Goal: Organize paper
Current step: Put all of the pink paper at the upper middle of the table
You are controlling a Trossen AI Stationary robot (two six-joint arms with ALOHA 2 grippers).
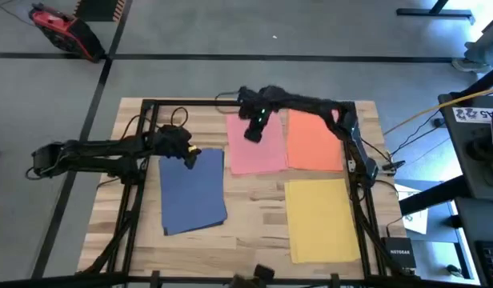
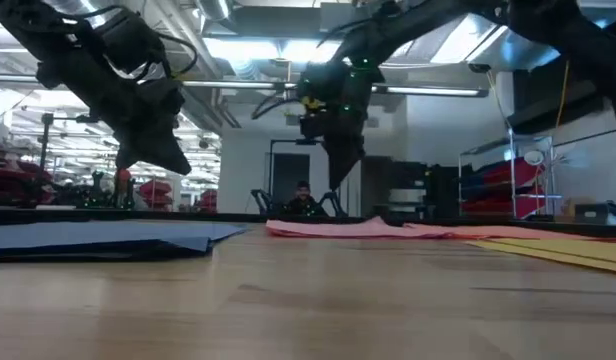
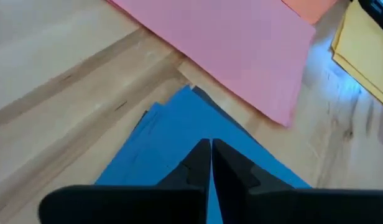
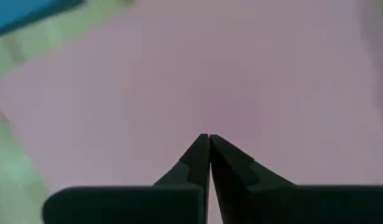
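While both arms hang above the wooden table (image 1: 254, 216), the left pincer (image 1: 190, 154) sits closed and empty over the far corner of the blue paper (image 1: 193, 192), which lies on the table's left part. Right pincer (image 1: 254, 132) also pressed closed with nothing held, above the far part of the pink paper (image 1: 258, 152) at centre. Orange paper (image 1: 313, 142) lies just right of pink, edges touching or overlapping. Yellow paper (image 1: 322, 220) lies nearer, on the right side.
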